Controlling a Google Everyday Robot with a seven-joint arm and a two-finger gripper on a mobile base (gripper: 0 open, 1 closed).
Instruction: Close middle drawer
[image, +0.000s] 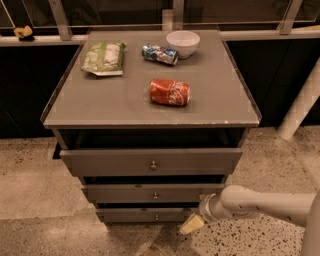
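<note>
The middle drawer (150, 193) is a wide grey face with a small dark knob, in the middle of a grey cabinet. It stands only a little out, well behind the top drawer (150, 161), which is pulled out further. My gripper (198, 214) is low at the right end of the middle drawer's face, close to or touching it. My white arm (265, 202) reaches in from the right edge of the view. The bottom drawer (145, 215) shows as a slim face below.
On the cabinet top (100, 102) lie a red can (170, 92), a green snack bag (104, 57), a crushed blue can (159, 54) and a white bowl (183, 43). A white pole (300, 105) stands at the right. Speckled floor lies around the cabinet.
</note>
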